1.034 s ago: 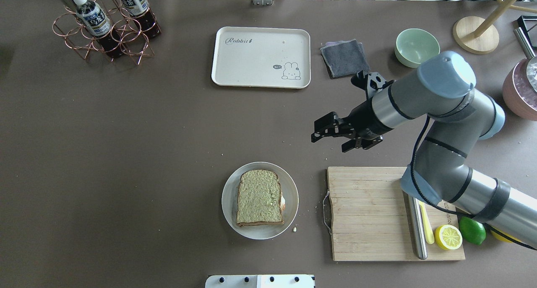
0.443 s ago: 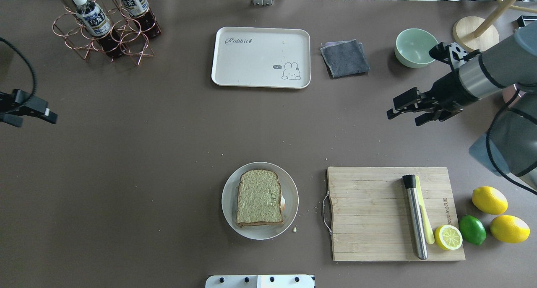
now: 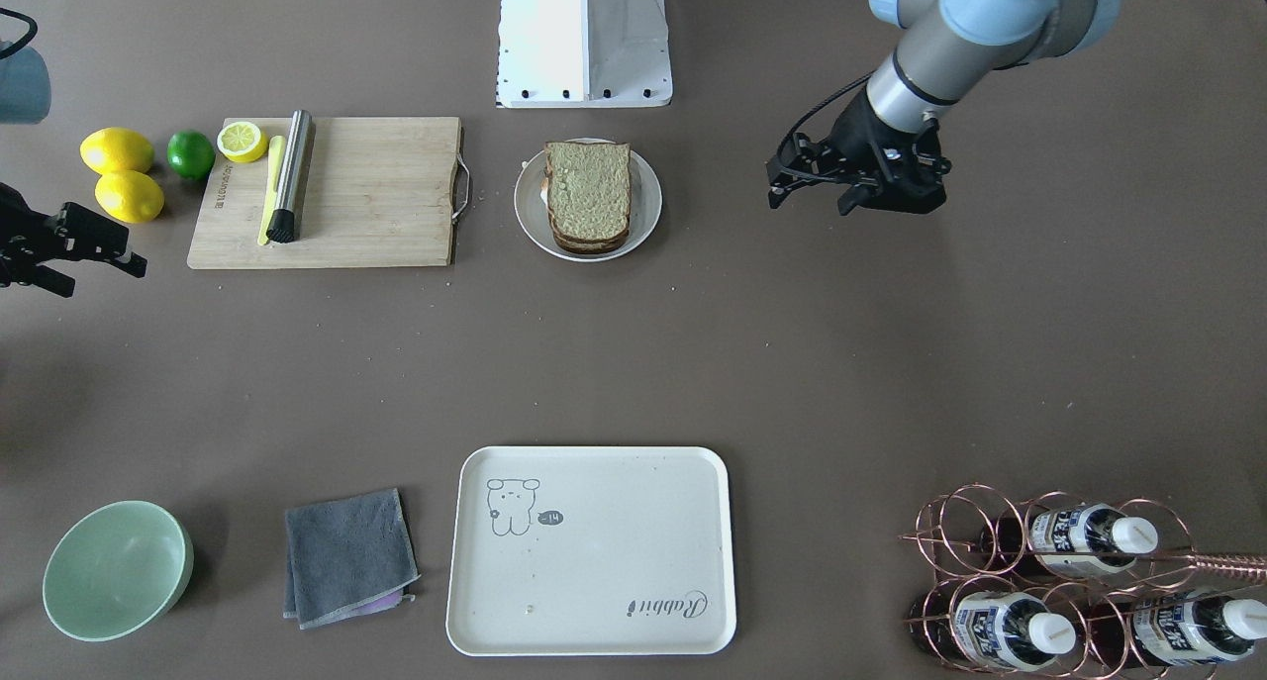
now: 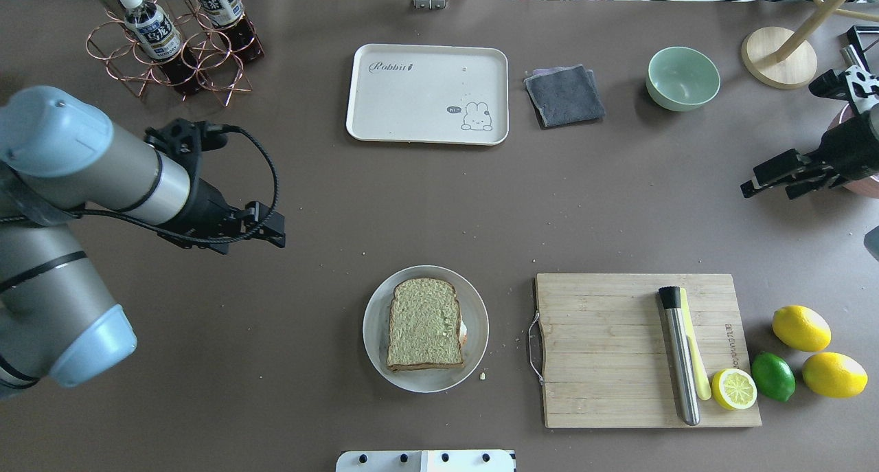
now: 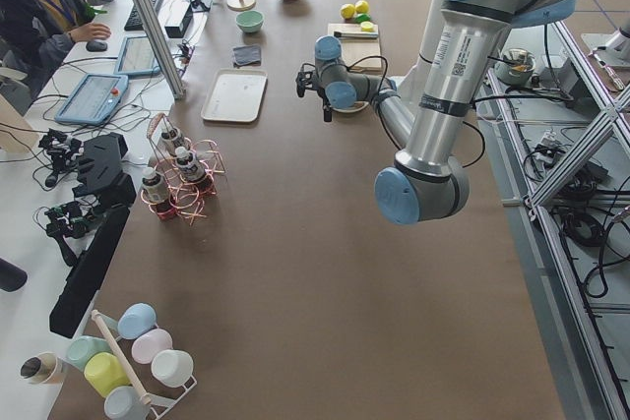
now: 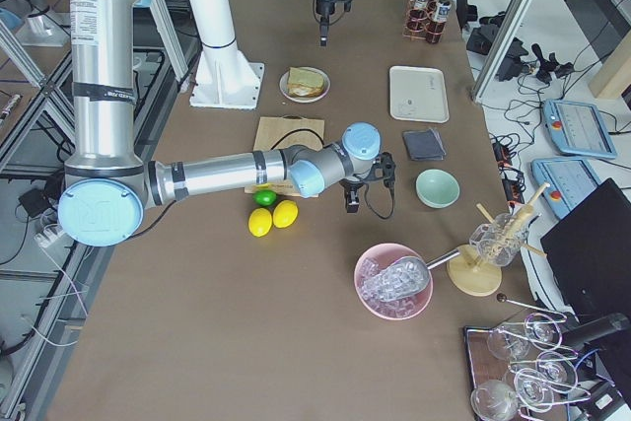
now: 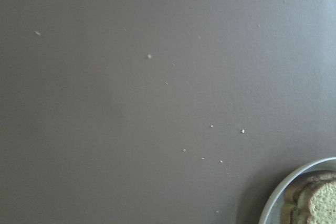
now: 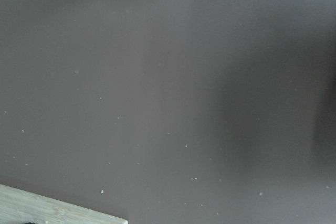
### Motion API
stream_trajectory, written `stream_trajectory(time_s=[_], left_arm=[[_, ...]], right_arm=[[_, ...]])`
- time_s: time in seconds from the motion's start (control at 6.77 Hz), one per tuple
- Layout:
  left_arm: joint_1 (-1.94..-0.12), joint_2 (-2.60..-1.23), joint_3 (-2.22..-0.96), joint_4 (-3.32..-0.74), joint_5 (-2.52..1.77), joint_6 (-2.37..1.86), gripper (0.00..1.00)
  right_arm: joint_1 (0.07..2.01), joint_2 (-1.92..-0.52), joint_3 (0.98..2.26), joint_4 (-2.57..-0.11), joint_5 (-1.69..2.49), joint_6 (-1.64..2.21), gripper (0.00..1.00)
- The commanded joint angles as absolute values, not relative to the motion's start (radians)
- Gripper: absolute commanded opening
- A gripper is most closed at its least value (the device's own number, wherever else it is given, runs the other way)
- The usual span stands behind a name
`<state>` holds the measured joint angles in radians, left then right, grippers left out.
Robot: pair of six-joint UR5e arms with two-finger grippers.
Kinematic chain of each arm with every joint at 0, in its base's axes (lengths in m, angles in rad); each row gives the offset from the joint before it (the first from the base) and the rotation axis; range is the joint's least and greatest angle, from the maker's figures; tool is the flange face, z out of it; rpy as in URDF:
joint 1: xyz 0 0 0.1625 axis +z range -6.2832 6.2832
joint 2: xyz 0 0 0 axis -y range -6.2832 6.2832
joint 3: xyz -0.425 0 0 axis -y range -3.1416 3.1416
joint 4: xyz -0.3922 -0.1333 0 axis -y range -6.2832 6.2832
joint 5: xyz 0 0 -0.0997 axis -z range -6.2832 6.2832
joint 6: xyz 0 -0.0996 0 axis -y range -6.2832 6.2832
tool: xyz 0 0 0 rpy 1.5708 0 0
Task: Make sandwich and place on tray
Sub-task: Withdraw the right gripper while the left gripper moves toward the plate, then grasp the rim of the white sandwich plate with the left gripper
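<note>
The left pincer hangs spread and empty over bare table. The sandwich is off its tips, nearer the robot, on a round plate, likely the next thing to lift, while the right pincer, also spread and empty, stays far beyond it, probably for room. The sandwich lies flat, its long axis running from the robot outward and its domed crust toward the tray on the pincer's far side.

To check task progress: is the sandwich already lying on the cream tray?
No, the sandwich sits on the round white plate, well apart from the tray farther across the table.
</note>
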<state>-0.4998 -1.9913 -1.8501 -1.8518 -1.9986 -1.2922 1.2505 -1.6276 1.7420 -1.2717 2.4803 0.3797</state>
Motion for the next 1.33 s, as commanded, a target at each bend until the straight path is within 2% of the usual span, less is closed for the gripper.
stream_trajectory(time_s=[0.0,0.15,0.44,0.59,0.89,1.18], left_arm=[[-0.431,-2.031,-1.757,-1.949,-1.977,-1.342,0.77],[-0.411,-2.029,-1.732,-1.991,-1.941,-1.363,0.68],[-0.381,-2.028,-1.732,-1.999,-1.927,-1.391,0.57],[-0.376,-2.026,-1.733,-2.000,-1.927,-1.394,0.44],[-0.374,-2.025,-1.736,-2.002,-1.927,-1.397,0.00],[-0.374,-2.025,-1.740,-2.002,-1.927,-1.397,0.00]], right_arm=[[1.319,-1.654,1.746,-1.342,2.480,0.256,1.00],[1.324,-1.658,1.747,-1.344,2.480,0.255,1.00],[1.330,-1.687,1.770,-1.342,2.479,0.253,1.00],[1.331,-1.689,1.775,-1.344,2.479,0.252,1.00],[1.338,-1.695,1.776,-1.342,2.480,0.252,1.00],[1.336,-1.697,1.782,-1.350,2.480,0.252,1.00]])
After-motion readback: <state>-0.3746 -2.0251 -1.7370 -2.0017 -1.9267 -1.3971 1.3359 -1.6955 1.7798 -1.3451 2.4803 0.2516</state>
